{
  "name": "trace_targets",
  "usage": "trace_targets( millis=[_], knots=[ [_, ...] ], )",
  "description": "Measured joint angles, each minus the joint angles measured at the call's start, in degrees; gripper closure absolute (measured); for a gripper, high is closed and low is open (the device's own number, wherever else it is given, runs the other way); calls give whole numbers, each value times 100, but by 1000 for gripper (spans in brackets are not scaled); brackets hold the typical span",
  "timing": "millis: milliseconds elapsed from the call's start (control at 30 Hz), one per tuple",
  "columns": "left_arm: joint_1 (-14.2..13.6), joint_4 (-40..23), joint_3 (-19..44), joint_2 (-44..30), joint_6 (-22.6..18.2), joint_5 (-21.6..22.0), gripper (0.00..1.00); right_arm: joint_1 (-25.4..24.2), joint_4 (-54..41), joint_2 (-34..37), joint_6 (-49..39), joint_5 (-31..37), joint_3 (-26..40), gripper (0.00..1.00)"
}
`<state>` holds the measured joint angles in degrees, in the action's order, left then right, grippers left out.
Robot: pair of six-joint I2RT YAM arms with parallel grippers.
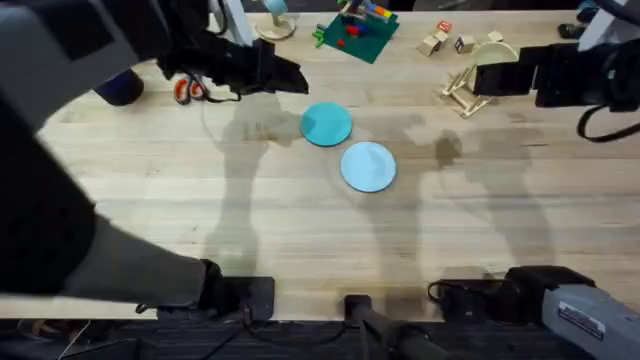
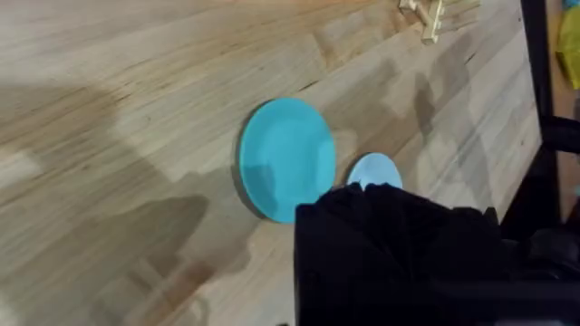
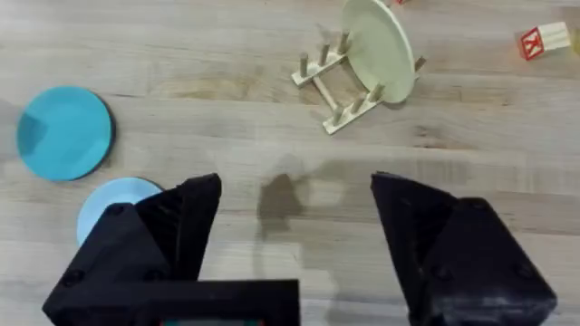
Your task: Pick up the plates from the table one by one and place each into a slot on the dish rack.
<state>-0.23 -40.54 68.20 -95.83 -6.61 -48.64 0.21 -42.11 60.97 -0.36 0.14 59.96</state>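
The teal plate (image 2: 286, 159) lay flat on the wooden surface (image 2: 136, 109) — the pale blue plate (image 2: 373, 170) just beside it, partly hidden.

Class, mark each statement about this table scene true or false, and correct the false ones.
1. The teal plate and the pale blue plate both lie flat on the table. True.
2. The dish rack holds no plate. False: a cream plate stands in it.
3. The right gripper is open with nothing in it. True.
4. The teal plate is stacked on the pale blue one. False: they lie side by side.
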Motion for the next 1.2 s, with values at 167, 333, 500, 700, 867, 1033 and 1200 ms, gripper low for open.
trace_targets(
  millis=[167, 333, 500, 700, 867, 1033, 1200],
  knots=[
    [0, 119, 0, -537, -52, -172, 959, 0, -4, 0, 0, 0, 0, 5],
    [0, 180, 0, -903, -193, -283, 959, 0, -2, 0, 0, 0, 0, 5],
    [0, 282, 0, -1199, -311, -436, 958, 0, -4, 0, 0, 0, 0, 6],
    [0, 292, 0, -1581, -423, -513, 958, 0, -4, 0, 0, 0, 0, 5],
    [0, 426, 0, -1822, -468, -560, 958, 0, -4, 0, 0, 0, 0, 5],
    [0, 583, 10, -1979, -497, -666, 958, 0, -4, 1, 0, 0, 0, 5],
    [0, 643, 94, -2185, -508, -868, 958, 0, -4, 0, 0, 0, 0, 5]
  ],
)
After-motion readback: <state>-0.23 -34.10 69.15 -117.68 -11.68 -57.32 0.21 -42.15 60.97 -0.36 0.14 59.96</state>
